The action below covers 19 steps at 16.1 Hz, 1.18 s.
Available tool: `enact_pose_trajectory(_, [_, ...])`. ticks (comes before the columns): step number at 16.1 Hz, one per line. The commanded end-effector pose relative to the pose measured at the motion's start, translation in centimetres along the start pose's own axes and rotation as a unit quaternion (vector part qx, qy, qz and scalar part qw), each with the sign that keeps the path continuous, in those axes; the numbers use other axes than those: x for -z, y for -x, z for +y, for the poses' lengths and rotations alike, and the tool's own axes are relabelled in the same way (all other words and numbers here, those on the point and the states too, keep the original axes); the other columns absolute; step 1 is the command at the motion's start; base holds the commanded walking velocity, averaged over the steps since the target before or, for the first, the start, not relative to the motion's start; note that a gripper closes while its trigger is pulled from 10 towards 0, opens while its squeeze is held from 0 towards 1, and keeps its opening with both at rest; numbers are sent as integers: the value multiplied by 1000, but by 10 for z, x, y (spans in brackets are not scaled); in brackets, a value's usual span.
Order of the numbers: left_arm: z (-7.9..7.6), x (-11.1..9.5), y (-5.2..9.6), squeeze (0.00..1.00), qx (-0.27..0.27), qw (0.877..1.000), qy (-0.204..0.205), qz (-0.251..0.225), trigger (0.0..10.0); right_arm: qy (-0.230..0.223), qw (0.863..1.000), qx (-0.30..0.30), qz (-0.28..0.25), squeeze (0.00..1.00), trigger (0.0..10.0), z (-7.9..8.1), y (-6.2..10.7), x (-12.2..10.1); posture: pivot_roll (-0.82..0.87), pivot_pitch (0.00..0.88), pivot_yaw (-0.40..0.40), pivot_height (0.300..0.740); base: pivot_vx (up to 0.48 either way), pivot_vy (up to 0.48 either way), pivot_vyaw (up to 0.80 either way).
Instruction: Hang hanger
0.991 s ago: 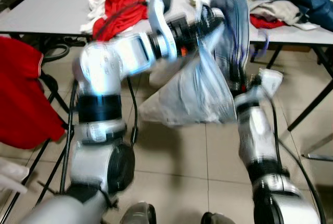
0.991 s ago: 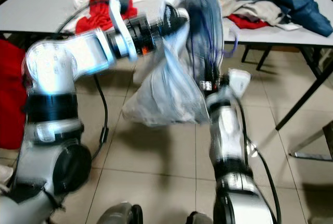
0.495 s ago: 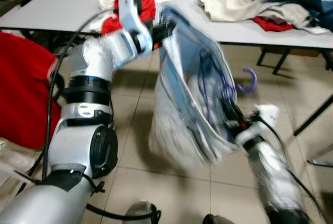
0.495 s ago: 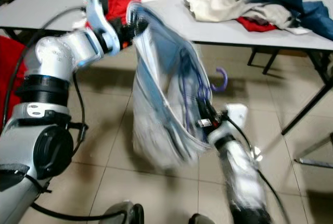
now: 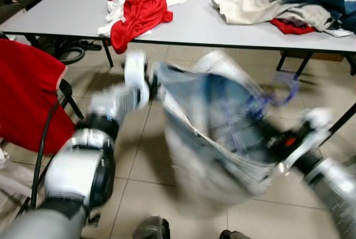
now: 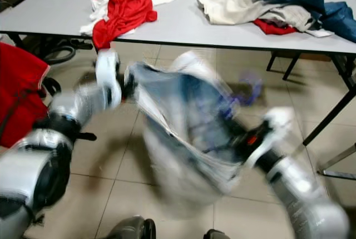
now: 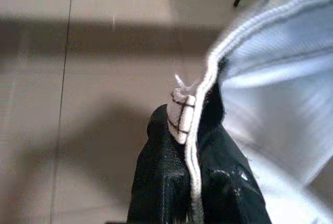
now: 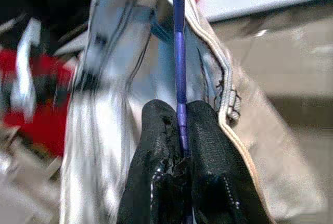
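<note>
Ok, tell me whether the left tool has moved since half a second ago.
Yes. The left tool, shut on the garment, has dropped from level with the table's front edge to below it, over the floor.

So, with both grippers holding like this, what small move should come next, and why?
Probably pause and let the swing settle. The left gripper pinches the seam of the pale blue garment, and the right gripper clamps the purple hanger inside it. Both head views are blurred, and the hanger's hook points toward the table, with no rail in sight.
</note>
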<state>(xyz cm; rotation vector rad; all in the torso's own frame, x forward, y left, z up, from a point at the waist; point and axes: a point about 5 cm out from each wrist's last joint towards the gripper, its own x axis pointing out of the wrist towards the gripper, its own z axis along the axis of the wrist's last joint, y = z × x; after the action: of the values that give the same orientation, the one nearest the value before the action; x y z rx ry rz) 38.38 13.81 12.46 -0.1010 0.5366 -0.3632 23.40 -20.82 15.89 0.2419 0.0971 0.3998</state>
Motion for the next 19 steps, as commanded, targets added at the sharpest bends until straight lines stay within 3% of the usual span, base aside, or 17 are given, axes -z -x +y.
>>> enact_pose_trajectory(1, [2,14,-1,0,-9,999,-36,26,10000,8,999,6,-46,0,10000,-1,4,-27,17,46,90,740,0,0,0])
enact_pose_trajectory(3, [-2,42,-6,0,-11,996,-75,57,10000,-8,999,-6,-48,0,10000,4,6,-44,16,49,79,740,0,0,0])
enact_pose_trajectory(6, [-12,70,-11,0,-12,993,-96,72,10000,-41,999,-12,4,0,10000,9,0,-46,4,53,60,740,0,0,0])
enact_pose_trajectory(9, [-20,91,-13,0,-5,992,-96,83,10000,-63,998,2,22,0,10000,11,-9,-45,-9,55,50,740,0,0,0])
enact_pose_trajectory(10, [-22,92,-13,98,1,994,-83,73,10000,-64,998,4,25,0,10000,11,-10,-45,-11,55,49,740,0,0,0])
enact_pose_trajectory(11, [-28,86,-14,1000,38,998,-42,33,10000,-53,998,17,36,0,10000,11,-14,-43,-16,56,47,740,0,0,0])
enact_pose_trajectory(13, [-28,79,-13,1000,63,997,-34,5,10000,-37,998,32,47,0,10000,9,-17,-41,-12,57,48,740,0,0,0])
enact_pose_trajectory(16, [-18,78,-6,1000,79,997,-21,-14,10000,-40,997,38,49,0,10000,8,-21,-43,-2,54,42,740,0,0,0])
enact_pose_trajectory(19, [-12,68,0,1000,117,991,23,-64,10000,-30,997,43,56,0,10000,6,-25,-41,5,53,39,740,0,0,0])
